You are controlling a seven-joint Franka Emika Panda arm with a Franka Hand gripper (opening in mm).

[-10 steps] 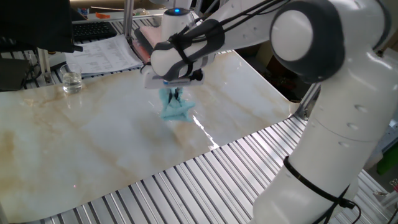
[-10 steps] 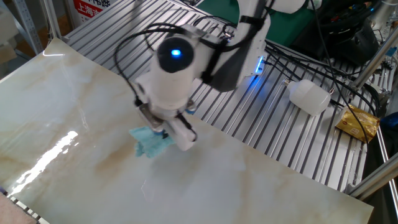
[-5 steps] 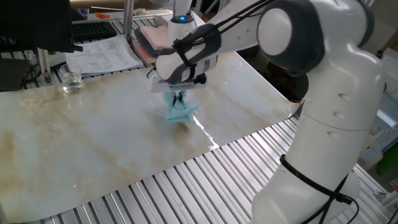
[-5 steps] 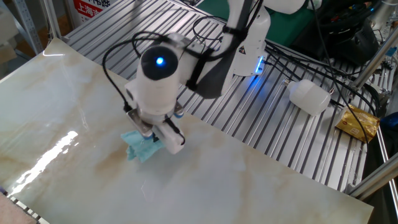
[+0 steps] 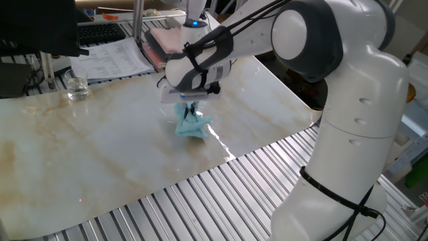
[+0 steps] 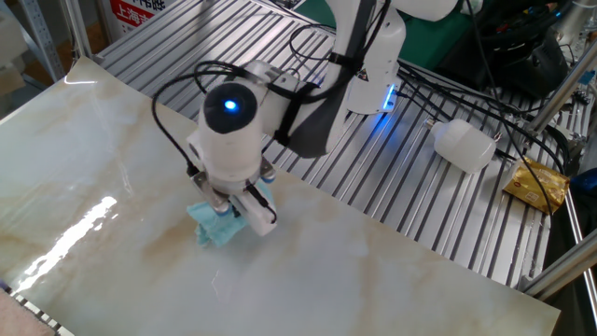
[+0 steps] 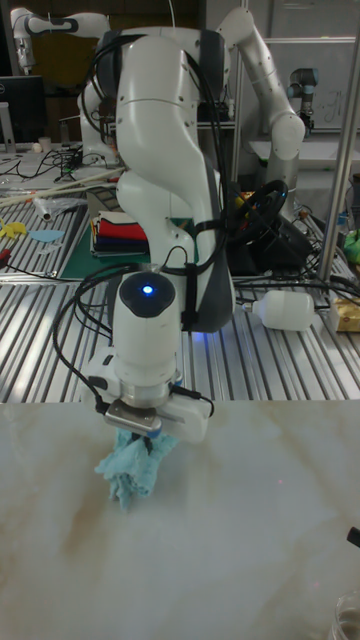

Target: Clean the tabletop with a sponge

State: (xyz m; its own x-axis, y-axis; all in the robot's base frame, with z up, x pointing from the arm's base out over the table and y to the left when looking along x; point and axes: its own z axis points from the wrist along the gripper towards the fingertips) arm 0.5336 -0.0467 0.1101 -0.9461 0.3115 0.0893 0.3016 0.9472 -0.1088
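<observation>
Tabletop is what we see spread under the arm: a glossy cream sheet with faint brown streaks, lying on ribbed grey metal slats that show along its near edge in one fixed view and along its far edge in the other fixed view. On it, pinched in the gripper, sits the sponge, a crumpled pale blue wad (it looks more like soft cloth than a firm block) touching the sheet near the edge that borders the slats. We see the fingers closed on the top of the sponge, with blue material bulging out on either side of them in the tall fixed view; the same grip shows from above in the other fixed view, where the sponge pokes out below the wrist and its lit blue lamp. A bright glare streak lies on the sheet just beside the sponge. Well apart from it, at the far corner of the sheet, a small clear glass stands upright. Off the sheet, on the slats, we see a white plastic bottle lying on its side and a crinkled gold packet near it.
</observation>
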